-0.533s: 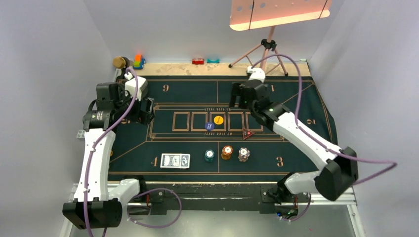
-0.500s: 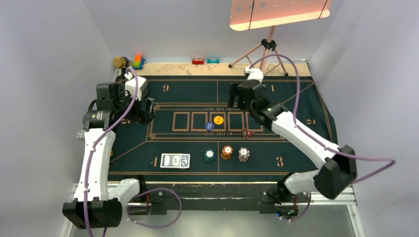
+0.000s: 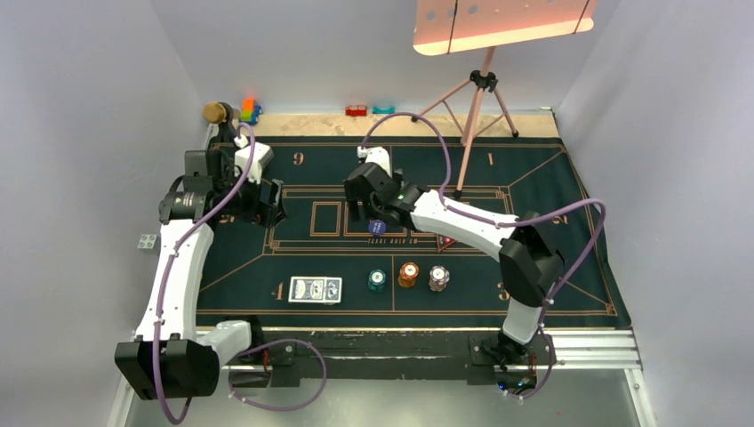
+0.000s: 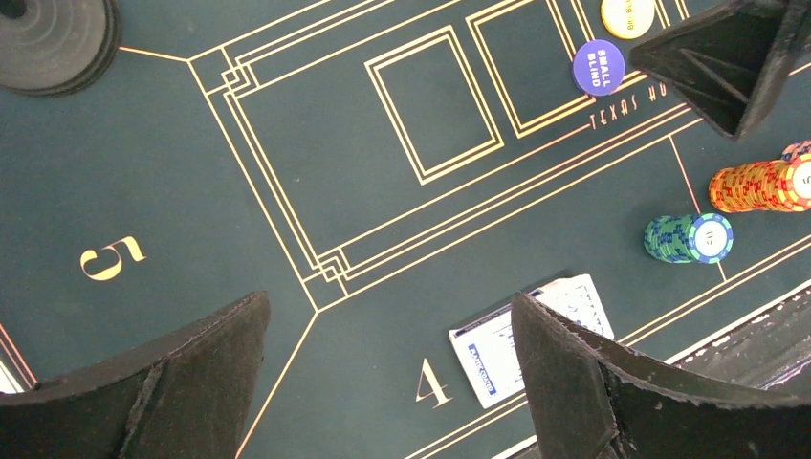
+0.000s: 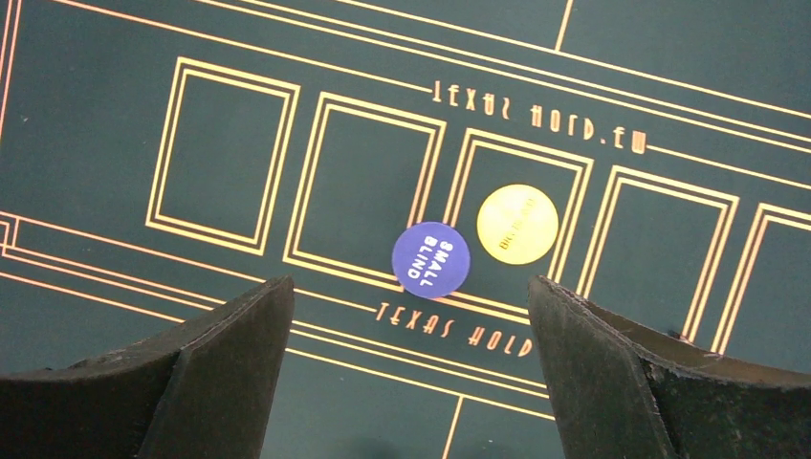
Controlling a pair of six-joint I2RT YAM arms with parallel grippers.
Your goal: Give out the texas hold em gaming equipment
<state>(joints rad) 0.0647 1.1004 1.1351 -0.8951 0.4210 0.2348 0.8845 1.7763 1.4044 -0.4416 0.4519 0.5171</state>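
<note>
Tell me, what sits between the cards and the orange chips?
The teal chip stack sits between the cards and the orange chips, in one row. The top view shows it.

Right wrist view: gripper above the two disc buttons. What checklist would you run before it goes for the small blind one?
1. Right gripper open, empty: ok.
2. Small blind button framed between its fingers: ok.
3. Room around it: not ok, yellow button sits almost touching.
4. Left gripper open, empty, away from the buttons: ok.
5. Chip stacks upright, card deck squared: ok.
</note>
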